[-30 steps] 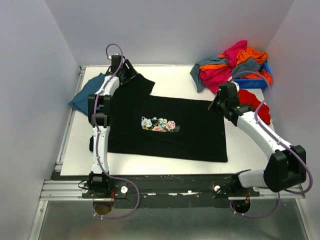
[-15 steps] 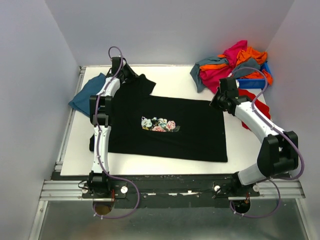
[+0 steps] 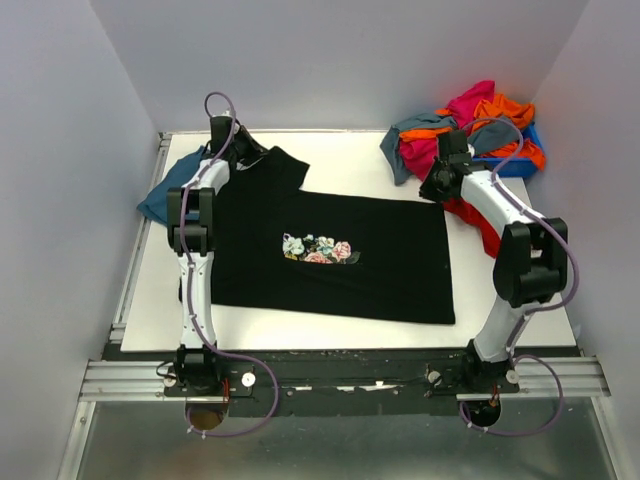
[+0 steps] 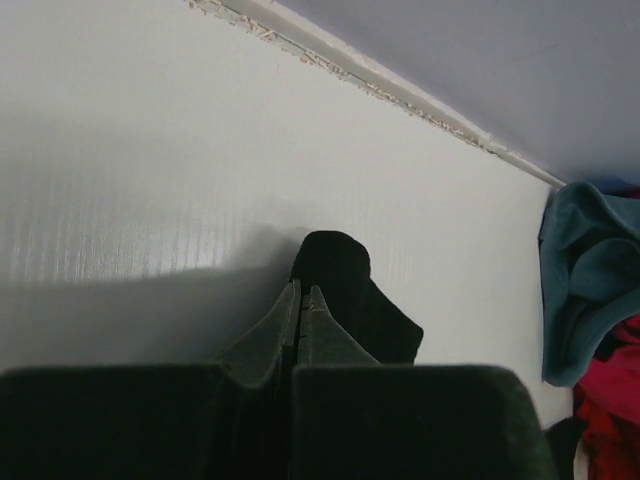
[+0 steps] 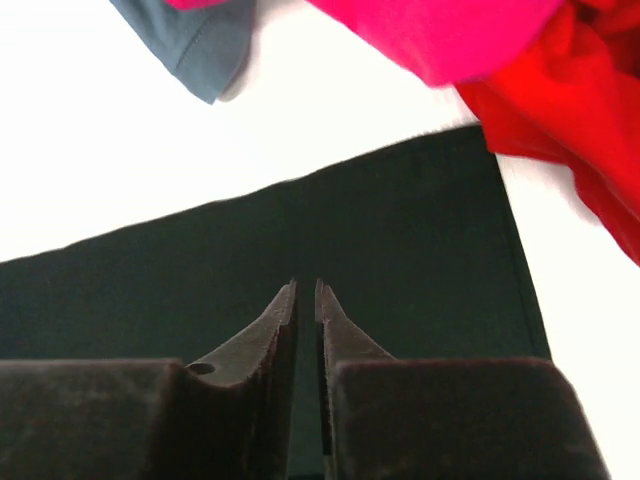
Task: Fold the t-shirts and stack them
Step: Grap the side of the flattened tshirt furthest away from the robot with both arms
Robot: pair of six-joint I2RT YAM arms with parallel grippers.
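Note:
A black t-shirt (image 3: 350,275) with a floral chest print (image 3: 317,248) lies spread flat mid-table. My left gripper (image 3: 245,158) is at its far-left sleeve (image 4: 345,285), shut on that black cloth; in the left wrist view its fingertips (image 4: 302,292) meet with the sleeve bunched at their tips. My right gripper (image 3: 435,188) hovers over the shirt's far-right corner (image 5: 420,230), jaws (image 5: 305,290) a narrow slit apart with nothing between them. A plain teal t-shirt (image 3: 165,190) lies folded at the far left. More t-shirts (image 3: 465,125), magenta, orange and grey-blue, are heaped at the far right.
A small blue bin (image 3: 512,165) sits under the heap's right side. A red t-shirt (image 3: 492,225) lies by the right arm. The white table (image 3: 340,160) ends at the back wall just beyond the left gripper. Grey-blue (image 5: 200,40), magenta (image 5: 450,30) and red (image 5: 570,110) cloth lie just past the black shirt's corner.
My left gripper closed on the black sleeve and shifted slightly left. My right arm swung left, its elbow folding in, and its jaws parted a little.

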